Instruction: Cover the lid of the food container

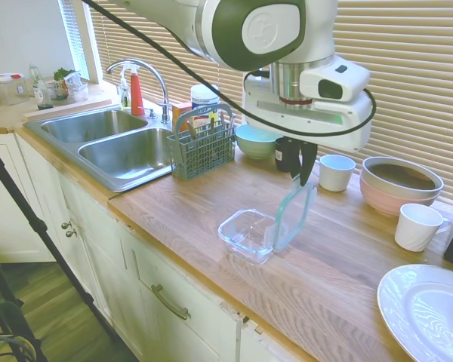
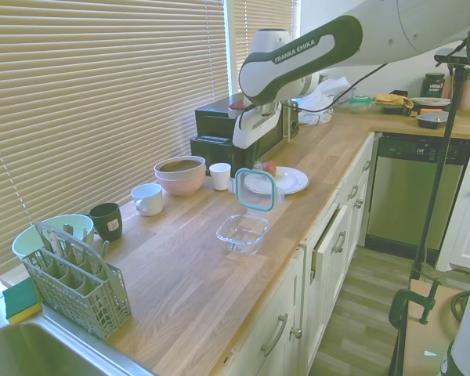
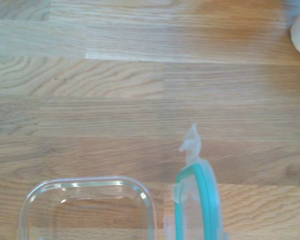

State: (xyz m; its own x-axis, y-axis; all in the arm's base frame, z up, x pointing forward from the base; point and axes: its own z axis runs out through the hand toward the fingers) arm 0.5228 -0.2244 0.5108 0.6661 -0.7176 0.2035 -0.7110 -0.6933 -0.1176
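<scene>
We have the lid pinched by its top edge in the gripper, fingers clamped together on the teal rim, so it hangs on edge straight down from our hand, its flat face upright and its long axis running vertically below the fingers. The container sits open on the counter just below and to one side of the hanging lid; in the first exterior view the lid's lower edge comes down close beside the dish's near wall, and we cannot tell whether the two touch. In the wrist view the container's rounded corner and the lid's teal rim lie side by side with a thin strip of wood between them, so the lid is beside the dish and not over it. That is the relation our next move turns on: the dish lies sideways off our hand, toward the lid's broad face, and the lid is a quarter turn away from flat. We judge that we must tip the lid over toward the dish and shift our hand across until the rim lines up with the four walls, then lower it. The risk is a corner catching the glass wall and nudging the dish along the wood. A mug and bowl stand behind our hand, well apart from the dish
</scene>
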